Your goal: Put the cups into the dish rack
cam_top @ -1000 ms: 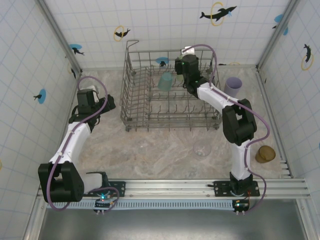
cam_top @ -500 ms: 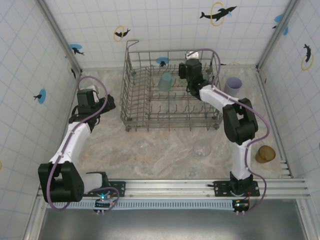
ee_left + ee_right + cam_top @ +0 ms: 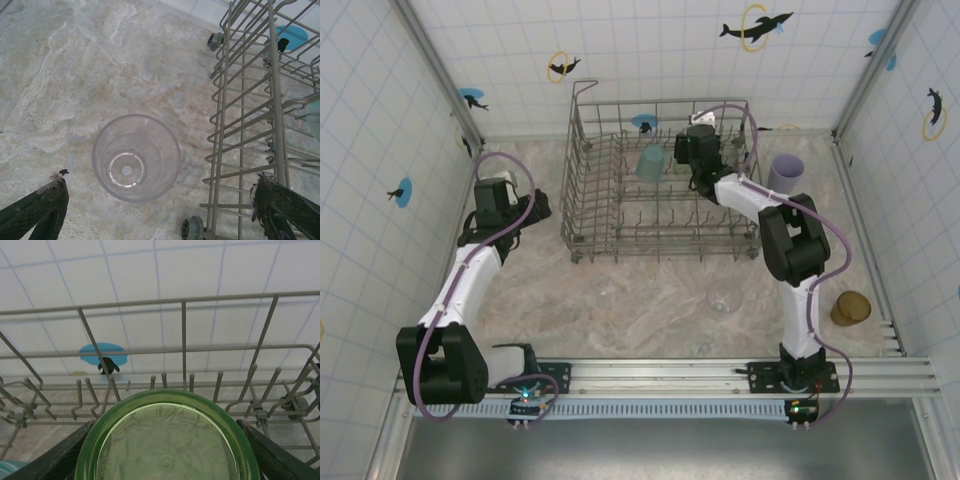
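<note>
The grey wire dish rack (image 3: 620, 215) stands at the back middle, and a teal cup (image 3: 650, 163) sits inside it. My right gripper (image 3: 682, 160) reaches into the rack's far part. It is shut on the lime green cup (image 3: 167, 440), whose base faces the wrist camera above the tines, between both fingers (image 3: 55, 455). My left gripper (image 3: 162, 212) hangs open over the floor left of the rack (image 3: 245, 125), with a clear cup (image 3: 136, 157) standing upright just ahead of its fingers (image 3: 40, 210).
A lavender cup (image 3: 785, 172) stands right of the rack. An amber cup (image 3: 850, 308) is at the near right, and a clear cup (image 3: 724, 297) in front of the rack. Tiled walls close in three sides. A rack wheel (image 3: 192, 229) lies near my left gripper.
My right gripper has moved a little left and down into the rack with the green cup. The left arm has stayed still.
</note>
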You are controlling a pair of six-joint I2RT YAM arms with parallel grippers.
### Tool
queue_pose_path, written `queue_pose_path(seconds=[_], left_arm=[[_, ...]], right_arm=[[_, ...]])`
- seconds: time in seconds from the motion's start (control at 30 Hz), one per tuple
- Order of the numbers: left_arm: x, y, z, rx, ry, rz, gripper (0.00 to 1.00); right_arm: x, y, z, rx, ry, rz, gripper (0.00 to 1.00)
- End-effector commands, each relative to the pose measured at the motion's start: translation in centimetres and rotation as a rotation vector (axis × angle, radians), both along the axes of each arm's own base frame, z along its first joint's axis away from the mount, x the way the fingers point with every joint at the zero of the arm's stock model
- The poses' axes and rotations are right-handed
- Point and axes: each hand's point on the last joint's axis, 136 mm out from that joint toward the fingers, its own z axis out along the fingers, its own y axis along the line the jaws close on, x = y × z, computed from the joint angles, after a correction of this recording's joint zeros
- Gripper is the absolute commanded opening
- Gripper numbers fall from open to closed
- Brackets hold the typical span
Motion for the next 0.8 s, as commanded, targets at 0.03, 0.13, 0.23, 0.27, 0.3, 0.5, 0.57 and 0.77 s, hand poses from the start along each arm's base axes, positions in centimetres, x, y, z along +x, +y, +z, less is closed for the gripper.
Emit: queue_pose_path(seconds=[0.03, 0.13, 0.23, 0.27, 0.3, 0.5, 0.57, 0.77], left_arm=[[0.1, 0.3, 0.2, -0.011, -0.012, 0.017, 0.97], [0.1, 0.4, 0.3, -0.011, -0.014, 0.019, 0.97], [0.1, 0.4, 0.3, -0.011, -0.013, 0.020, 0.97], [0.1, 0.4, 0.3, -0.011, -0.014, 0.023, 0.97], [0.1, 0.4, 0.4, -0.011, -0.014, 0.022, 0.97], [0.0, 0.6, 0.6, -0.006, -0.020, 0.032, 0.97], [0.0, 0.7, 0.6, -0.004, -0.022, 0.035, 0.97], [0.0, 0.6, 0.5, -0.010, -0.010, 0.035, 0.97]], right_arm=[[0.0, -0.1, -1.2, -0.023, 0.006, -0.017, 0.67], [-0.1, -0.2, -1.3, -0.027, 0.017, -0.014, 0.78], [-0.3, 0.0, -0.2, -0.013, 0.015, 0.000, 0.88], [-0.3, 0.1, 0.4, -0.006, 0.012, 0.008, 0.91], [-0.3, 0.3, 0.8, -0.003, 0.012, 0.015, 0.93], [-0.6, 1.0, 4.1, 0.028, 0.007, 0.052, 1.00], [-0.8, 1.1, 5.0, 0.047, 0.006, 0.060, 1.00], [-2.0, 0.8, 8.4, 0.098, -0.014, 0.069, 1.00]])
